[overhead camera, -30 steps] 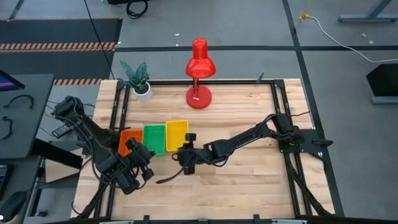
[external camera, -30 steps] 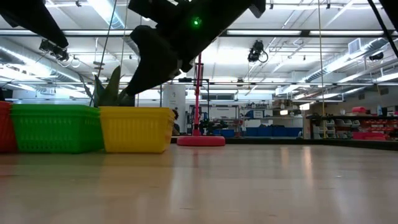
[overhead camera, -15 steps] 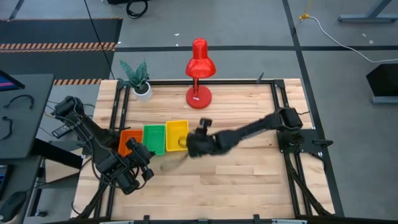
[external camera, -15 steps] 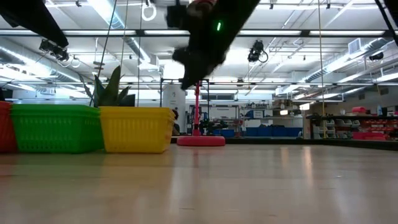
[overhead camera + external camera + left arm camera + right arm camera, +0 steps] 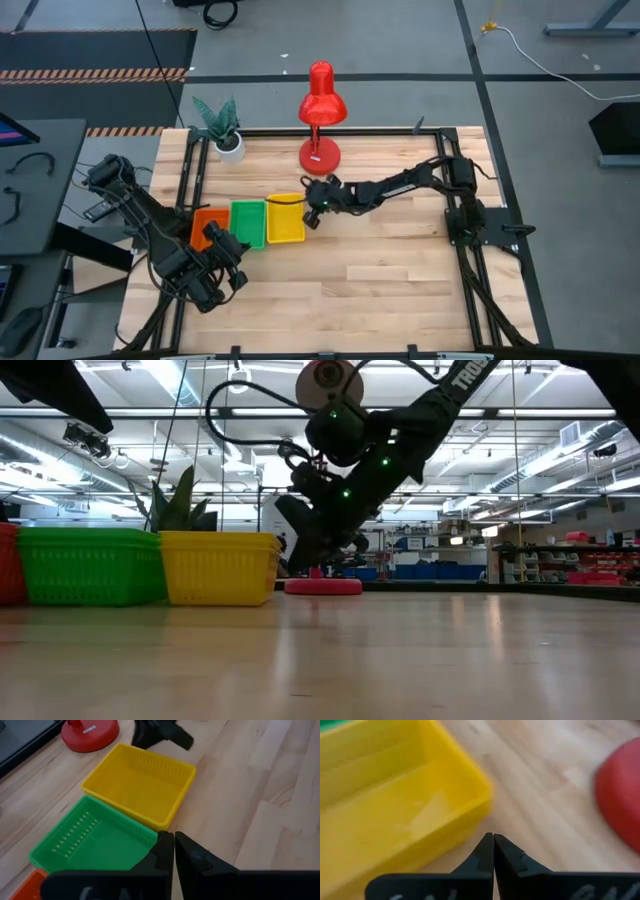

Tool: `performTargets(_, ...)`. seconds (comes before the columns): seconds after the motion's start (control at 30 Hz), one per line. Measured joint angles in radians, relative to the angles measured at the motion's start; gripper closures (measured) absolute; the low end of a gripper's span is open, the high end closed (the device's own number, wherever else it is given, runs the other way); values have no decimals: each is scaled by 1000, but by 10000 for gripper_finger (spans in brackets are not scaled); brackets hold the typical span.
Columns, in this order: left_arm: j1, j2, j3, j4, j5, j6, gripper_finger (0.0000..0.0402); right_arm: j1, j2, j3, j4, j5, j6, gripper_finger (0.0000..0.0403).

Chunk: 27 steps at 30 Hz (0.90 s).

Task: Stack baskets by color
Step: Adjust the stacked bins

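1. The wooden table (image 5: 400,290) carries everything, and the red desk lamp (image 5: 320,115) at its far edge is my landmark. A small potted plant (image 5: 222,125) sits off to the lamp's side, near the far corner.

2. Here are the two dark arms. The right arm reaches across the table toward the lamp's base; the left arm waits at the near edge, on the opposite side of the baskets from the lamp.

3. Now the baskets: three piles sit in a row on the near side of the lamp, touching side by side. The yellow basket (image 5: 285,218) is closest to the lamp, the green basket (image 5: 248,222) next, and the orange basket (image 5: 207,225) furthest from it. Each colour looks gathered already, so I judge the sorting is at or near its end.

4. The right gripper (image 5: 312,212) hovers between the lamp's base and the yellow basket, just off that basket's corner. Its fingers are pressed together and hold nothing.

5. The left gripper (image 5: 174,851) points at the green and yellow baskets from the near side, fingers closed, empty too.

6. The next move, I'd guess, calls for the right arm to push the yellow pile toward the near edge. No loose basket shows anywhere on the table.
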Motion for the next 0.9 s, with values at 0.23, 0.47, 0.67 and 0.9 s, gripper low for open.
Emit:
performTargets(0.23, 0, 0, 0, 3, -3, 0, 382, 74, 0, -5, 15, -22, 7, 392)
performTargets(0.47, 0, 0, 0, 4, -4, 0, 382, 121, 0, -5, 15, -35, 1, 396)
performTargets(0.67, 0, 0, 0, 4, -4, 0, 386, 143, 0, -5, 13, -103, -36, 394)
performTargets(0.9, 0, 0, 0, 6, -3, 0, 387, 163, -50, -5, -87, -28, -81, 394)
